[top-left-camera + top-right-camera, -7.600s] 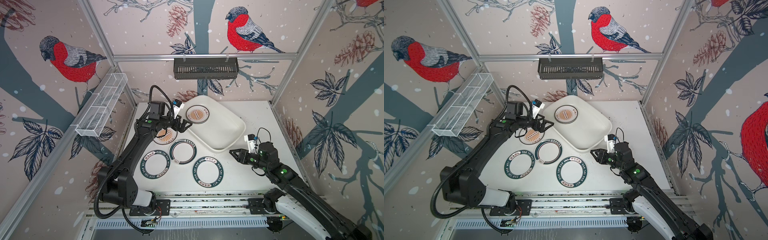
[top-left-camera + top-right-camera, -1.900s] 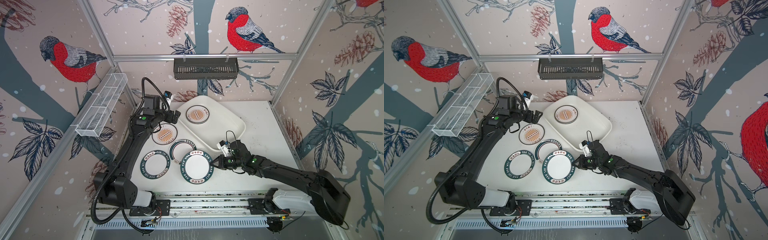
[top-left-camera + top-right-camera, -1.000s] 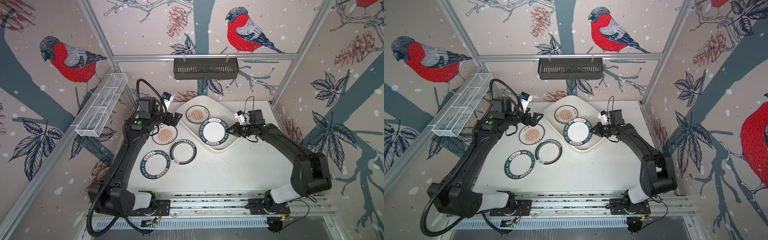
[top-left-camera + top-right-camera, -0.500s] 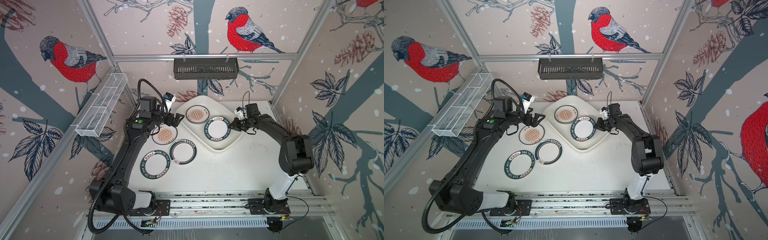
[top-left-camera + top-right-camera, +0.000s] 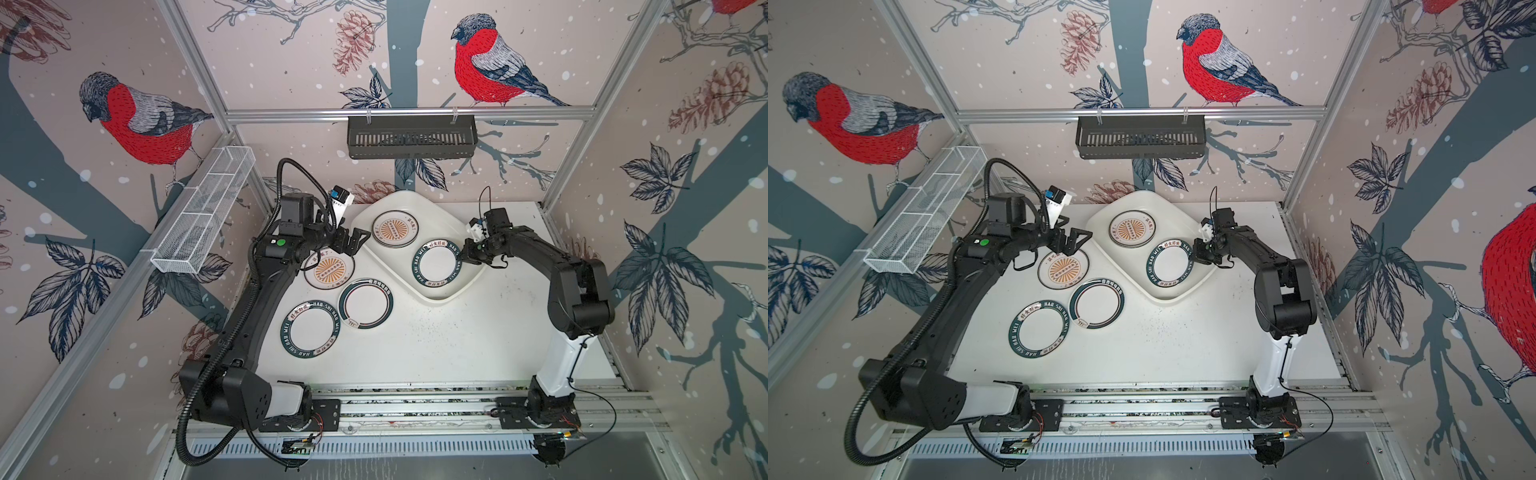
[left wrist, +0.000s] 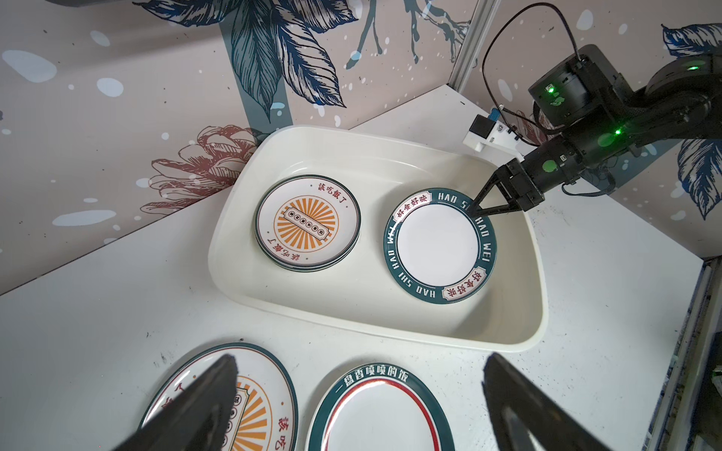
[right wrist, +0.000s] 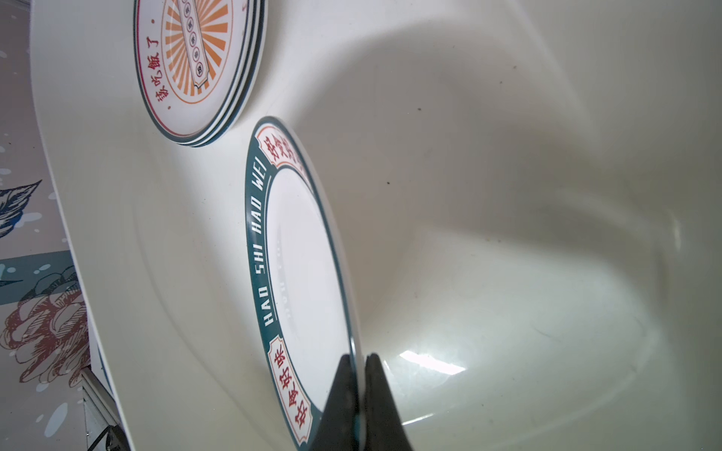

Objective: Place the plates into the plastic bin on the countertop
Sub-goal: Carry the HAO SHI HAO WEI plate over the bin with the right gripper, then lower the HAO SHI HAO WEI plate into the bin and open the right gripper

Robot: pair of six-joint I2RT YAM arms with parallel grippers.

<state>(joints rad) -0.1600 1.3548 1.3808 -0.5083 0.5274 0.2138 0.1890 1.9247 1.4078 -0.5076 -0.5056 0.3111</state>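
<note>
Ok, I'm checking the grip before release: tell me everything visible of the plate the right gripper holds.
The plate is round and glossy, white in the middle, with a broad dark teal rim lettered HAO SHI HAO WEI in white and two pale panels of red characters. It lies face up, nearly flat, inside the plastic bin, apart from the stack of sunburst plates. The right gripper is shut on its rim edge; whether it rests on the bin floor is unclear.

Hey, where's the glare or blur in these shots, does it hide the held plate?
Right wrist view: bright glare patch on the plastic bin floor beside the dark, soft-edged right fingers; the teal-rimmed plate reads clearly. Left wrist view: the left fingers blur in the foreground.
</note>
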